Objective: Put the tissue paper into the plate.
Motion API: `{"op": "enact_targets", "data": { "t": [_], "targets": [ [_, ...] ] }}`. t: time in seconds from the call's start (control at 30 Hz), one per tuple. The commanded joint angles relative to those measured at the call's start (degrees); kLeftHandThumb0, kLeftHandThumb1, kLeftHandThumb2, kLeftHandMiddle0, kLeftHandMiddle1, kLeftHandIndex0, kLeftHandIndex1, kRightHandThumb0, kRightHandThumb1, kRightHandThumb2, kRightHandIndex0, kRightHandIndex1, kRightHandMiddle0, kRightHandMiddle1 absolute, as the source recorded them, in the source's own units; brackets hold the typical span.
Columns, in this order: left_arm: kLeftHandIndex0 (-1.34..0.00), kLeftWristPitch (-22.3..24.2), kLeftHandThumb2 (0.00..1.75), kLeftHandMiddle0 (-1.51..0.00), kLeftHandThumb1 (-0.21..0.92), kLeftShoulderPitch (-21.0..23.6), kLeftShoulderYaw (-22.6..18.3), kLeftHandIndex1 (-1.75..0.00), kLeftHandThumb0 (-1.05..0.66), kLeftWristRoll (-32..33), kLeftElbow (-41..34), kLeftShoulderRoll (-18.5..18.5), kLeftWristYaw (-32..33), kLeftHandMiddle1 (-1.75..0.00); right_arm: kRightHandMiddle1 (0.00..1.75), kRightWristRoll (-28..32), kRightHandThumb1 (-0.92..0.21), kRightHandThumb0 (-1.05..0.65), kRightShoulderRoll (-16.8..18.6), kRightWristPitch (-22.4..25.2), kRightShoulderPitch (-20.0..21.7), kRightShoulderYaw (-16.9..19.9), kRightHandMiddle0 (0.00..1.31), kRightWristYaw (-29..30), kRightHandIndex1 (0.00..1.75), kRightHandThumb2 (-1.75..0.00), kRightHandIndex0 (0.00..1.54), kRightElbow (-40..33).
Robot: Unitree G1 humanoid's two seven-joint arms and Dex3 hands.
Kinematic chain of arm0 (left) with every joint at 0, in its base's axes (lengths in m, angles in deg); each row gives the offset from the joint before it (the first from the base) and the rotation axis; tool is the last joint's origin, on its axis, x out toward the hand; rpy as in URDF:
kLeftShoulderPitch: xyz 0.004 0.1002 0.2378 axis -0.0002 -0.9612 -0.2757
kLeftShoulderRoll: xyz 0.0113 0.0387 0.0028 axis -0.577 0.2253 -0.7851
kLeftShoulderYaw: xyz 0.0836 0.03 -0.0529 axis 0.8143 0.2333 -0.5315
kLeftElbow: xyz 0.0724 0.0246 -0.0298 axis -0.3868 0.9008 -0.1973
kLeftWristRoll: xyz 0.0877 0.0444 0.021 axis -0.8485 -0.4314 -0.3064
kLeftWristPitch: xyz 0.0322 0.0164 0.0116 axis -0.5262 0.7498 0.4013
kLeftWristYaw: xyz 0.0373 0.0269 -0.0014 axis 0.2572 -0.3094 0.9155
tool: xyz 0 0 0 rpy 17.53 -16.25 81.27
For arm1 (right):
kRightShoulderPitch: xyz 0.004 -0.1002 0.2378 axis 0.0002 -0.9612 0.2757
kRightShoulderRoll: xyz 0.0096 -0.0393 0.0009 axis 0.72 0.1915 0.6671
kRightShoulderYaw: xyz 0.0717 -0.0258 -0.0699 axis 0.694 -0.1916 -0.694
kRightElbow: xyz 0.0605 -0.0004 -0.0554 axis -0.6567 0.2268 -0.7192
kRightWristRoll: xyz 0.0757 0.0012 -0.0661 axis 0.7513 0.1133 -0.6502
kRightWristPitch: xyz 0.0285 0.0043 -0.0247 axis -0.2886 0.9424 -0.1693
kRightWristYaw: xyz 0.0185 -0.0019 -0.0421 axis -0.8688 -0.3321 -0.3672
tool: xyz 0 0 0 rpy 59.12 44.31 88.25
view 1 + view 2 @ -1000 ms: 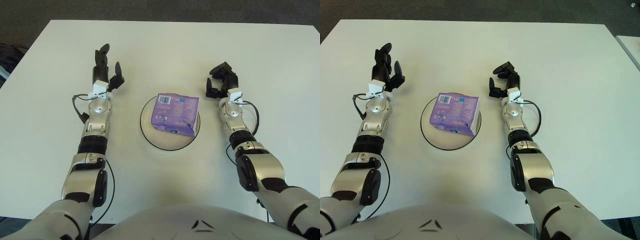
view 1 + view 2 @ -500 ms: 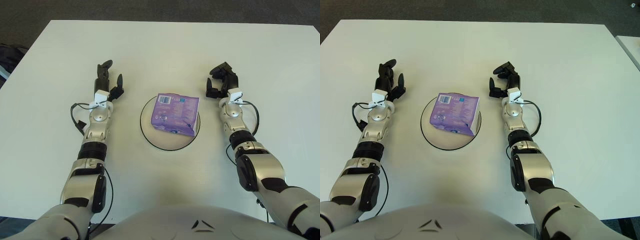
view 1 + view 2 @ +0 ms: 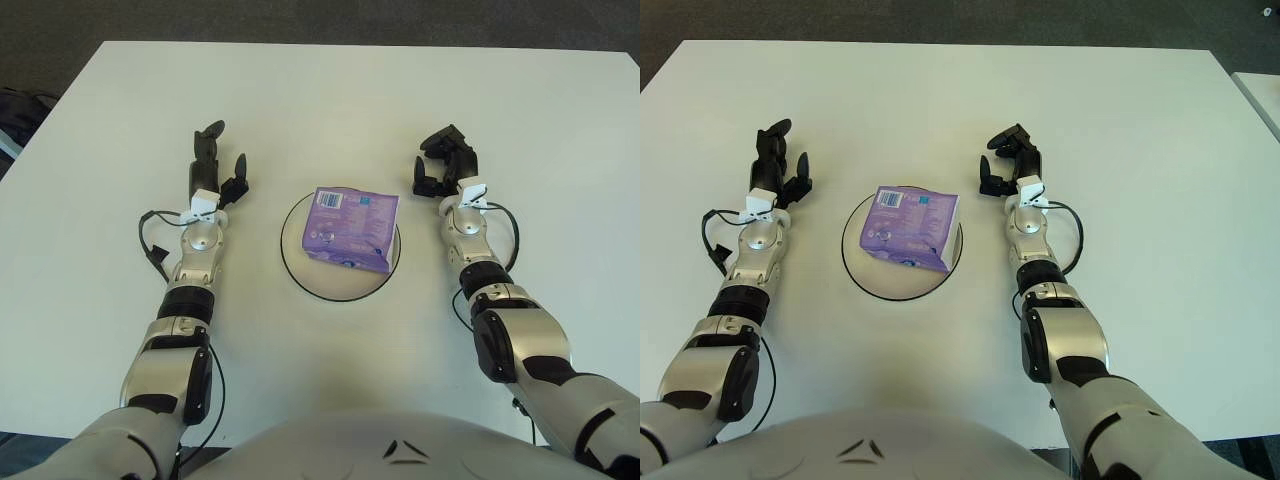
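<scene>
Lying flat inside the plate (image 3: 340,283), the tissue pack (image 3: 352,228) sits toward the far half of the dish, one corner reaching past the right rim; in the left eye view nothing touches it, so I judge the placing done. Left robot hand (image 3: 217,170) shows left of the plate, well apart from it, fingers spread and pointing away from the robot, holding nothing: a posture that reads as clear of the work, not reaching. Right robot hand (image 3: 444,163) shows right of the plate, near but not touching, fingers loosely curled over an empty palm. Right eye view: same layout from slightly to one side. Pack (image 3: 911,226) within the plate's dark rim line (image 3: 902,297) but for its far right corner, bare dish showing on the near side. Left robot hand (image 3: 779,165) spread, empty; right robot hand (image 3: 1006,163) half-curled, empty. Whether either hand rests on the table (image 3: 1140,120) cannot be told. Both arms flank the plate evenly, likely a neutral pose.
</scene>
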Motion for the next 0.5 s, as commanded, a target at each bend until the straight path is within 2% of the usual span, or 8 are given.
{"op": "enact_targets", "data": {
  "t": [0.0,0.47],
  "targets": [
    [0.00,0.1,0.69,-0.23,0.92,-5.1,1.6,-0.68,-0.70,-1.5,6.9,1.8,1.7,0.00,1.60,0.7,-0.19,-0.01,2.7,12.0,-14.4,0.0,0.54,-1.2,1.75,-1.42,0.73,10.4],
    [0.00,-3.5,0.74,-0.24,0.92,-6.1,1.7,-0.67,-0.69,-0.9,8.2,2.7,2.6,-0.01,1.63,-0.5,-0.19,-0.01,3.0,11.6,-14.1,-1.1,0.52,0.9,1.75,-1.44,0.73,9.9]
  ]
}}
